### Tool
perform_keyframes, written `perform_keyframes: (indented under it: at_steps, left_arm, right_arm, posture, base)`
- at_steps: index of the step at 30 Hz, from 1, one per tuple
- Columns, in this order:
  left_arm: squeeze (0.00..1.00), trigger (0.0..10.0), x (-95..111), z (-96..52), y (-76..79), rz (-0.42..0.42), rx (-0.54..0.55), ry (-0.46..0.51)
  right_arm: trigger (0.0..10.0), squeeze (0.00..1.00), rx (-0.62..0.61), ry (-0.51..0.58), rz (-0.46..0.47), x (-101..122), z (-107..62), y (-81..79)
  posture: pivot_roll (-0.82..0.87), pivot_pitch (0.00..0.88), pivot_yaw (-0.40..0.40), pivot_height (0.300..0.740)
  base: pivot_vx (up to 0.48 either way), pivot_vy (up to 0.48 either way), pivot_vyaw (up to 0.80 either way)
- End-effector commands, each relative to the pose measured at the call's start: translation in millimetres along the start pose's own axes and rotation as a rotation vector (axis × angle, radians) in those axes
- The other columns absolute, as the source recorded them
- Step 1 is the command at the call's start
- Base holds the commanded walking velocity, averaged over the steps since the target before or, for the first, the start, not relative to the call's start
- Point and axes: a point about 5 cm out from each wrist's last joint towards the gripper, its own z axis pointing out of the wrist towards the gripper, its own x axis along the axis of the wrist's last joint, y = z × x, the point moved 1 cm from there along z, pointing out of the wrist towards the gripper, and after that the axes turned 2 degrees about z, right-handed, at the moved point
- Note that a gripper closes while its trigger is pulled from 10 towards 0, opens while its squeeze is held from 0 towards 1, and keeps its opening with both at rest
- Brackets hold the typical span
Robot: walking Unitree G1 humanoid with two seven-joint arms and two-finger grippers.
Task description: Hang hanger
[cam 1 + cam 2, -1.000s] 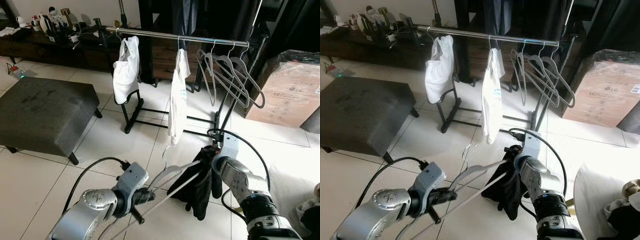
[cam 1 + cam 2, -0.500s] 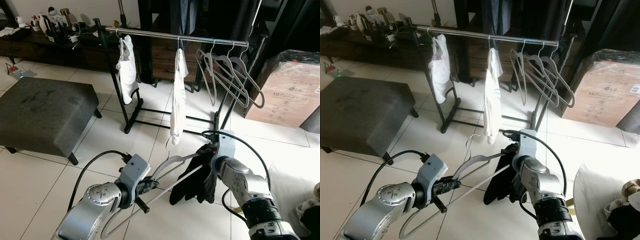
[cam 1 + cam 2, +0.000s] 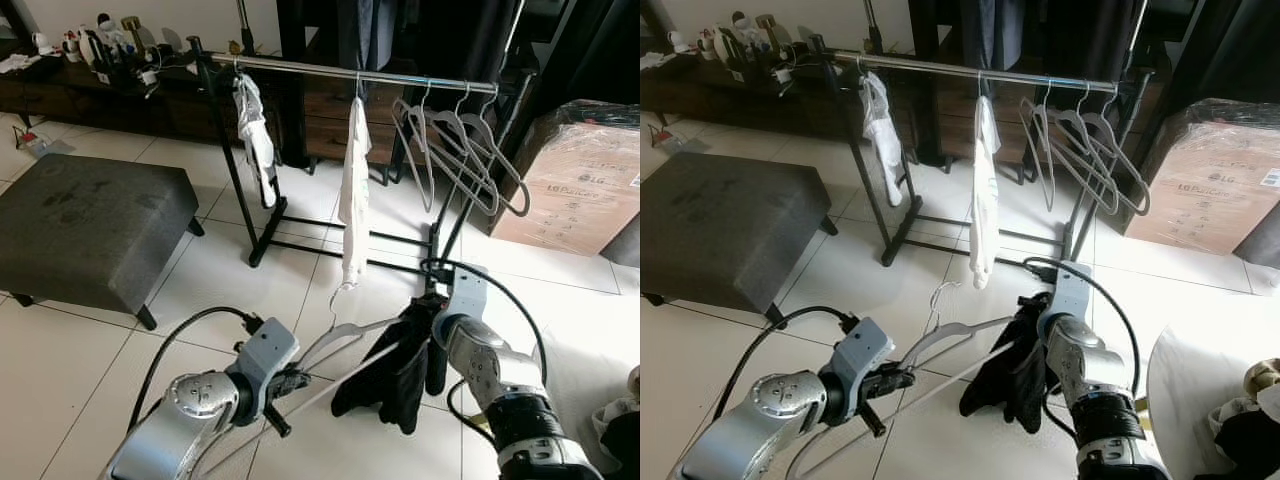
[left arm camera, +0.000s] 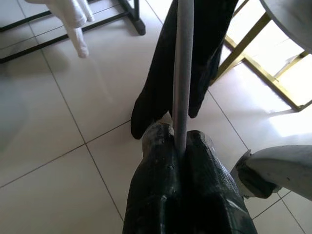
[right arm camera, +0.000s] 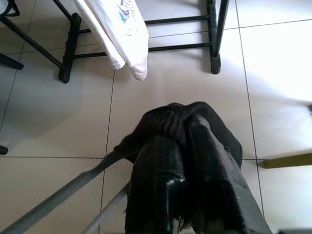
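While both grippers clamp the grey hanger (image 3: 345,340), the left gripper (image 3: 283,385) at its bar and the right gripper (image 3: 432,318) through the black garment (image 3: 395,375), the rail (image 3: 400,78) stays well apart, so hanging is not yet done.

Ahead of me stands the clothes rail (image 3: 400,78), with 2 garments (image 3: 352,190) hung at its left half and empty hangers (image 3: 455,150) at its right. An ottoman (image 3: 85,225) sits to the left and a cardboard box (image 3: 585,180) to the right. The hanger (image 3: 345,340) spans between both arms, below the rail.
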Motion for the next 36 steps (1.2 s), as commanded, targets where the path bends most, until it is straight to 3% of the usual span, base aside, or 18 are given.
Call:
perform_keyframes:
  at_steps: [1,10,15,23,25,27,29,31,36]
  left_arm:
    - [0.00,10.0,3,-1.1,3.6,0.017,-0.007,0.000]
    - [0.00,10.0,2,-1.1,14.7,-0.037,-0.126,0.019]
    - [0.00,10.0,-1,-3.1,19.8,-0.056,-0.183,0.011]
    - [0.00,10.0,2,-4.9,15.3,-0.078,-0.163,0.040]
    - [0.00,10.0,3,-5.2,17.5,-0.083,-0.181,0.042]
    - [0.00,10.0,2,-8.4,23.7,-0.077,-0.228,0.030]
    - [0.00,10.0,2,-8.4,23.7,-0.077,-0.228,0.030]
    - [0.00,10.0,-3,-12.3,23.9,-0.069,-0.236,0.009]
    - [0.00,10.0,-5,-16.4,21.8,-0.068,-0.230,0.001]
  right_arm:
    - [10.0,0.00,0.023,0.013,0.016,5,-0.1,-6.4]
    - [10.0,0.00,0.262,0.023,-0.068,9,-12.8,-37.5]
    - [10.0,0.00,0.297,0.026,-0.102,10,-14.3,-42.4]
    - [10.0,0.00,0.351,0.021,-0.138,10,-17.0,-49.5]
    - [10.0,0.00,0.373,0.021,-0.169,9,-18.1,-51.4]
    - [10.0,0.00,0.378,0.044,-0.275,8,-19.0,-50.4]
    - [10.0,0.00,0.378,0.044,-0.275,8,-19.0,-50.4]
    - [10.0,0.00,0.340,0.077,-0.388,10,-17.3,-45.0]
    - [10.0,0.00,0.317,0.105,-0.507,10,-15.3,-41.6]
  posture:
    - [-0.01,0.163,0.005,0.740]
    - [-0.02,0.162,0.003,0.740]
    - [-0.02,0.160,0.002,0.740]
    - [-0.02,0.159,-0.003,0.740]
    - [-0.02,0.157,-0.003,0.740]
    - [-0.02,0.155,-0.003,0.740]
    - [-0.02,0.155,-0.003,0.740]
    - [-0.02,0.155,-0.005,0.740]
    - [-0.01,0.151,-0.006,0.740]
  base:
    - [0.000,0.000,0.00]
    - [0.000,0.000,0.00]
    - [0.000,0.000,0.00]
    - [0.000,0.000,0.00]
    - [0.000,0.000,0.00]
    - [0.000,0.000,0.00]
    - [0.000,0.000,0.00]
    - [0.000,0.000,0.00]
    - [0.000,0.000,0.00]
